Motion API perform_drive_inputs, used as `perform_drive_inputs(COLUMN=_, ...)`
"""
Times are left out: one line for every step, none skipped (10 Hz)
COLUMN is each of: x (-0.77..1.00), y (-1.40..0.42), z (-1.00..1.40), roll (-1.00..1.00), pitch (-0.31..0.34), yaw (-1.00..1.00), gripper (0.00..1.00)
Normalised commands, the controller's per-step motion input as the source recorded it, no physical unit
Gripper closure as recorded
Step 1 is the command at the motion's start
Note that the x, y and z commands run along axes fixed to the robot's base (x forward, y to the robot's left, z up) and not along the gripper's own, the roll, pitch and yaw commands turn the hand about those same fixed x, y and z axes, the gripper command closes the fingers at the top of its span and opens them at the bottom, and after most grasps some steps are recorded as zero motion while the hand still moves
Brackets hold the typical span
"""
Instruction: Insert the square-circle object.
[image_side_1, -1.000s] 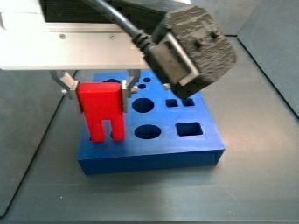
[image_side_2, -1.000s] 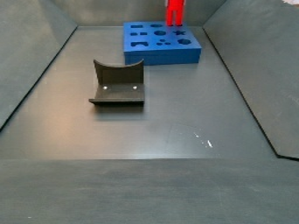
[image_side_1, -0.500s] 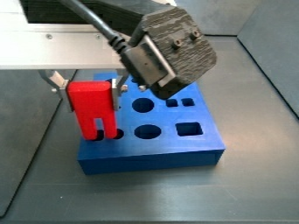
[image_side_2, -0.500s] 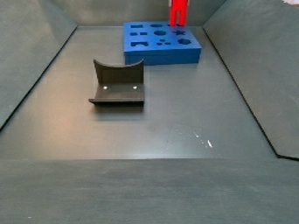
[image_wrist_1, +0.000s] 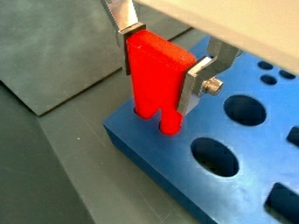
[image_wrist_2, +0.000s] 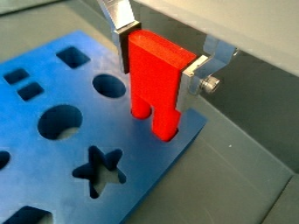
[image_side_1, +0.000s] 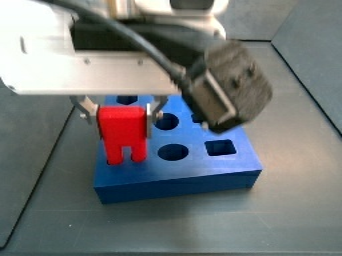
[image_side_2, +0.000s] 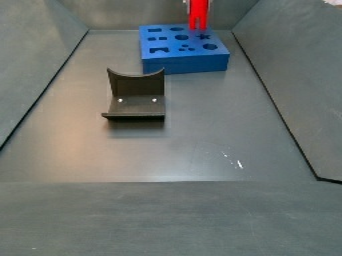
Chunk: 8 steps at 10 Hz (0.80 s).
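Pinching the square-circle object (image_side_1: 122, 132) upright, the pincer (image_wrist_1: 163, 63) has lowered it slightly, prongs-down at the blue board's (image_side_1: 181, 178) edge, suggesting insertion has begun.

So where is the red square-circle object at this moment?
The square-circle object is held in the gripper, jaws closed on its body, prongs pointing down into holes at the edge of the blue board, as both wrist views show.

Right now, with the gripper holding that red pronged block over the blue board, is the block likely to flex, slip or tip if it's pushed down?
The square-circle object looks like thick solid plastic, so probably stiff. The gripper clamps its flat sides between its fingers, so slipping seems unlikely. Its two prongs are narrow; released on the blue board, it might tip.
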Motion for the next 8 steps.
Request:
perform_drive_inputs(x=0.00, y=0.00, z=-1.00, roll=0.02, pitch=-0.007, yaw=0.00, gripper=1.00)
perform_drive_inputs(x=-0.01, y=0.00, z=-1.00, roll=0.00, pitch=-0.010, yaw=0.00, gripper=1.00)
perform_drive_inputs(x=-0.01, y=0.09, z=-1.00, roll=0.00, pitch=-0.043, yaw=0.04, gripper=1.00)
perform_drive_inputs(x=0.00, y=0.17, z=-1.00, roll=0.00, pitch=-0.074, yaw=0.17, gripper=1.00)
perform_drive_inputs(x=0.00, y=0.19, z=-1.00, roll=0.00, pitch=-0.077, yaw=0.20, gripper=1.00)
perform_drive_inputs(x=-0.02, y=0.17, z=-1.00, roll=0.00, pitch=-0.060, yaw=0.13, gripper=1.00)
perform_drive_inputs(x=-0.07, y=0.20, z=-1.00, roll=0.00, pitch=-0.069, yaw=0.16, gripper=1.00)
perform_drive_inputs(x=-0.25, y=0.08, z=-0.83, roll=-0.01, pitch=-0.231, yaw=0.16, gripper=1.00)
